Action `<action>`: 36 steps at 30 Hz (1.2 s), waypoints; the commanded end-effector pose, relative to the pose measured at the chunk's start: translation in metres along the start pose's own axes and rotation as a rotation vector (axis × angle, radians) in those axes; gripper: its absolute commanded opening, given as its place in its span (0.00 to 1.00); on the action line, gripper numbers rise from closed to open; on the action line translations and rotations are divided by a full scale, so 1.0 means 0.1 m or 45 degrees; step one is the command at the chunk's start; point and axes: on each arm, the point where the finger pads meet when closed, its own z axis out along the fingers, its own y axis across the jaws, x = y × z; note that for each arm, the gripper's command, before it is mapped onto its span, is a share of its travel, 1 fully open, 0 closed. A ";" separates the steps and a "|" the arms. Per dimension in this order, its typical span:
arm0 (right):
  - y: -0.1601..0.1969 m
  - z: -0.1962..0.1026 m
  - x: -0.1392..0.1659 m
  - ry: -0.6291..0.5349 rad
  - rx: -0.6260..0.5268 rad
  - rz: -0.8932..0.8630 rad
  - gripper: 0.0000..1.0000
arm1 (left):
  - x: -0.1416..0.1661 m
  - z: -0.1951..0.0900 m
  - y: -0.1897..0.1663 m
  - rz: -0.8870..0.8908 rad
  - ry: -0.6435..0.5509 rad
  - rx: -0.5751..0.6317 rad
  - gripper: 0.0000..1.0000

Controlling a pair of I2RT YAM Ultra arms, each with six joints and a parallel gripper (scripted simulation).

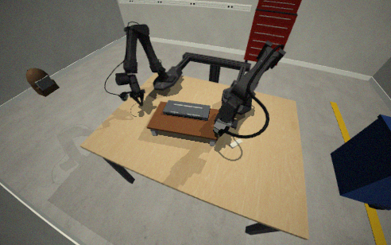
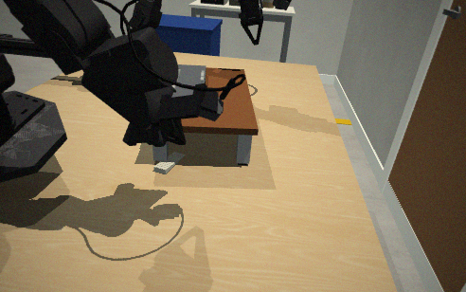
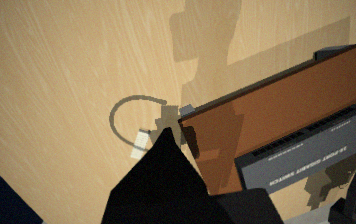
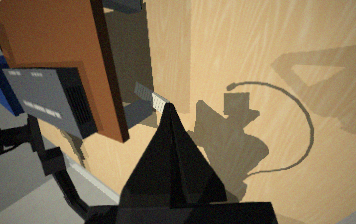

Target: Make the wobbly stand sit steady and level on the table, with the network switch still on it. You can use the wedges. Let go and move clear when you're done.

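The brown stand (image 1: 179, 130) (image 2: 232, 114) (image 3: 210, 142) (image 4: 65, 30) carries the grey network switch (image 1: 187, 110) (image 2: 191, 76) (image 3: 300, 152) (image 4: 45, 95). I cannot tell whether it is level. One pale wedge (image 2: 164, 167) (image 4: 160, 102) lies at the foot of a rear leg; contact is unclear. Another wedge (image 1: 236, 143) (image 3: 140, 144) lies on the table beyond the stand's other end, apart from the leg. My right gripper (image 4: 168, 106) (image 1: 141, 104) is shut and empty, its tip close to the first wedge. My left gripper (image 3: 168, 131) (image 2: 256, 43) is shut and empty above the other end.
The wooden table (image 1: 258, 179) (image 2: 303, 228) carries arm shadows. The right arm stands close beside the stand's near end in the exterior view. The left arm hangs over the opposite end. A blue cabinet (image 1: 365, 159) (image 2: 189, 38) stands off the table.
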 end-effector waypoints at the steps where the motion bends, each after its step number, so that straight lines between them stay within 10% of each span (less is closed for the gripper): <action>1: -0.03 -0.02 -0.26 -0.090 0.048 -0.074 0.00 | -0.27 -0.07 -0.07 -0.019 -0.180 0.093 0.00; 15: 0.31 -1.28 -1.71 -0.773 0.198 -0.294 0.00 | -0.96 -1.25 0.83 -0.234 -0.908 0.114 0.00; 18: 0.24 -1.25 -1.71 -0.752 0.215 -0.276 0.00 | -0.98 -1.29 0.87 -0.238 -0.940 0.110 0.00; 28: 0.61 -2.55 -2.29 -1.235 0.305 -0.360 0.00 | -0.99 -2.41 1.44 -0.276 -1.449 -0.001 0.00; 36: 0.67 -2.78 -2.28 -1.273 0.315 -0.359 0.00 | -0.87 -2.60 1.56 -0.285 -1.519 -0.043 0.00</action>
